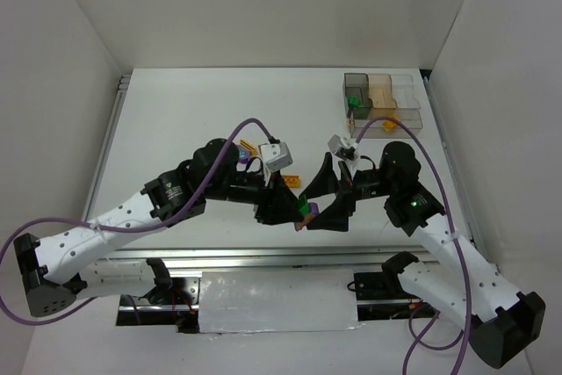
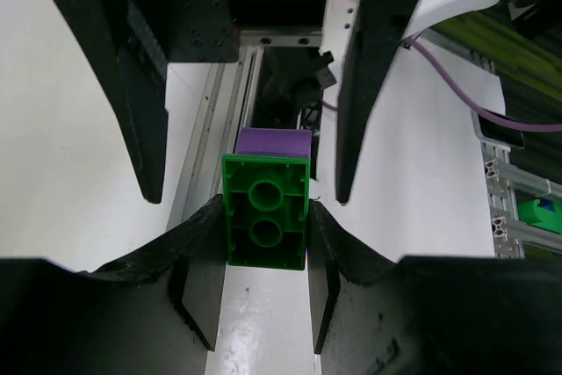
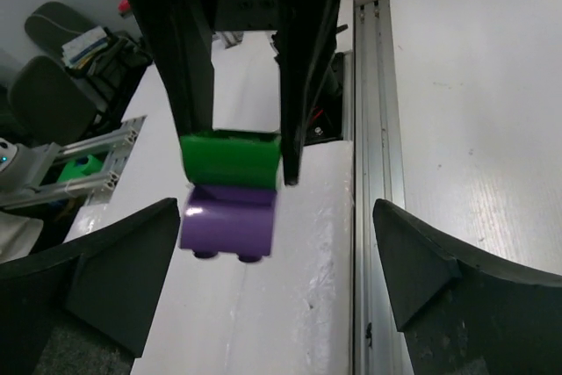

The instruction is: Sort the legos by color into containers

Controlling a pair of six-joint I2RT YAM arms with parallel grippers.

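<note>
Tray (image 1: 420,117) sits at the far right of the table (image 1: 176,111), divided into compartments. The left compartment holds one green brick (image 1: 353,103). The middle compartments show something orange-yellow (image 1: 383,94), too small to make out. I cannot tell what is in the right one.

Green brick in hand (image 2: 266,221) is clamped between the left gripper's (image 1: 297,211) fingers (image 2: 204,278), one finger on each long side. A purple brick (image 3: 228,221) is stuck to it. The pair is near the front edge of the table, between the two grippers. Its long axis runs in line with the left fingers, and the purple end pokes past their tips toward the right gripper (image 1: 327,194). The green brick's hollow face with two round tubes faces the left wrist camera.

The right gripper's jaws are spread wide on either side of the pair, touching neither brick.

Loose on the table by the left arm are a yellow brick (image 1: 250,145), a small purple brick (image 1: 241,154) and an orange brick (image 1: 290,180).
</note>
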